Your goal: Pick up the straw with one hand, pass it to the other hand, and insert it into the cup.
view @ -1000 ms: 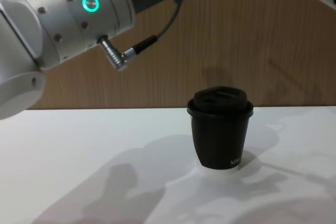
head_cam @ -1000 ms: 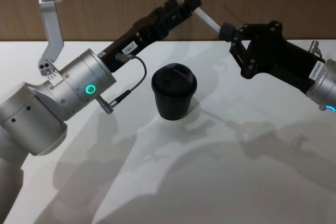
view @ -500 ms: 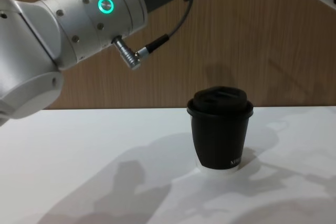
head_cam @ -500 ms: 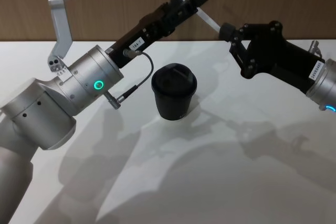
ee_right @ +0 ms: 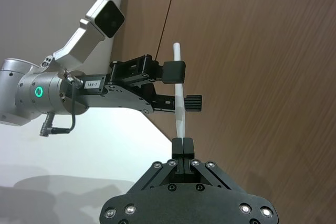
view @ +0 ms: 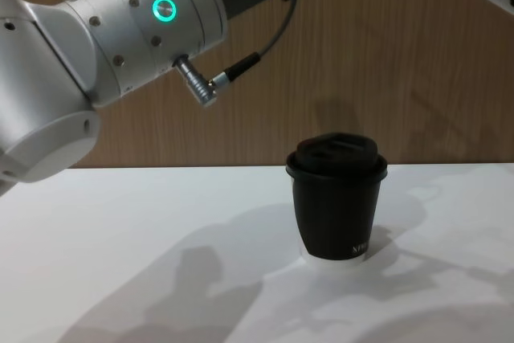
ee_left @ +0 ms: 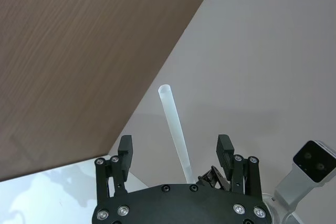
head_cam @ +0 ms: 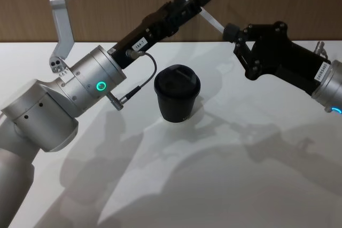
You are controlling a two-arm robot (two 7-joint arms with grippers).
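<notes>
holding the straw [head_cam: 212, 21] in the air beyond the cup [head_cam: 177, 100], the right gripper [head_cam: 230, 30] was pinched shut on one end; the left gripper [head_cam: 193, 2] straddled it, fingers wide apart. probably light, stiff, slick: best gripped mid-length.

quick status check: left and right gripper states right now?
Left gripper: open, fingers on either side of the straw, not clamped.
Right gripper: shut on the straw.
</notes>
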